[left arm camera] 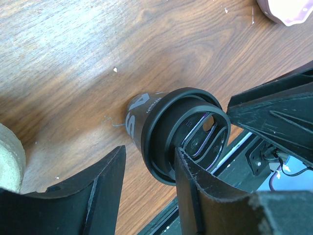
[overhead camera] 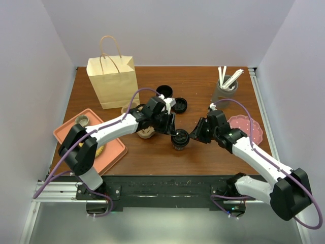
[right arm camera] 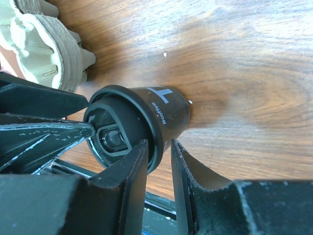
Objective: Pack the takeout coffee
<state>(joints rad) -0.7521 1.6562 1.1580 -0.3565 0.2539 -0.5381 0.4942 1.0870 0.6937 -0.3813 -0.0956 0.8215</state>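
Note:
The takeout coffee [overhead camera: 179,139], a black cup with a black sip lid, stands upright on the wooden table between the two arms. My left gripper [overhead camera: 171,129] reaches it from the left. In the left wrist view the coffee [left arm camera: 188,132] sits just beyond that gripper [left arm camera: 149,152], which is open. One finger [left arm camera: 190,191] overlaps the lid's top; the other stands clear over bare wood. My right gripper [overhead camera: 195,133] comes in from the right. In its wrist view the jaws [right arm camera: 159,143] stand narrowly apart at the lid's rim [right arm camera: 146,122], with wood showing between them.
A brown paper bag [overhead camera: 112,81] stands at the back left. A lidless black cup [overhead camera: 164,91] and a loose black lid [overhead camera: 181,105] sit behind the grippers. A beige crumpled piece [overhead camera: 145,133], a salmon tray [overhead camera: 116,152], a pink plate [overhead camera: 246,127] and a grey utensil holder [overhead camera: 225,90] surround them.

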